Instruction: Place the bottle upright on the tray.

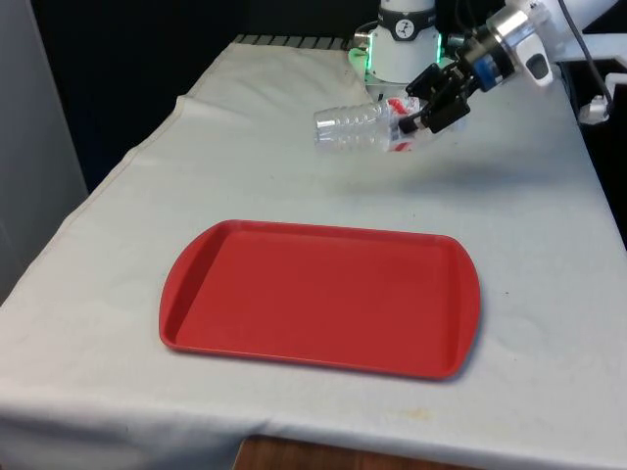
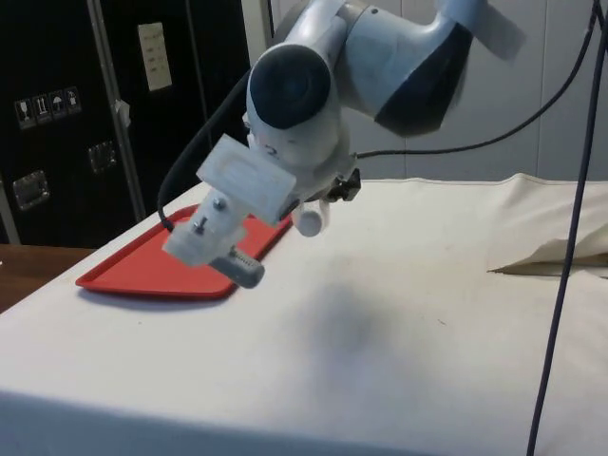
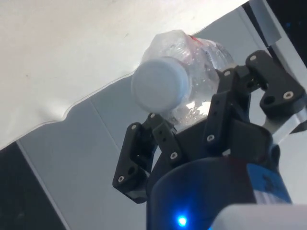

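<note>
The clear plastic bottle (image 1: pixel 358 128) hangs in the air above the far part of the surface (image 1: pixel 529 245), lying almost level, with its red label next to the claw (image 1: pixel 423 110) and its body reaching out toward the front view's left. In the wrist view the bottle's pale cap (image 3: pixel 160 85) faces the camera, and the black fingers (image 3: pixel 230 103) press on the crinkled body behind it. So the claw is closed around the bottle near its middle, and the rest of the bottle sticks out free beyond the fingers.

The red tray (image 1: pixel 318 294) lies flat on the white cloth, nearer the camera and well apart from the bottle, with nothing on it.

The main risk looks to be the grip itself. The bottle appears thin and soft, so it may buckle or pivot between the fingers as the wrist turns it upright. Even held near its middle, it could also swing. If it comes down tilted or is let go too high, it would likely topple on the tray's smooth floor or roll against the rim.
</note>
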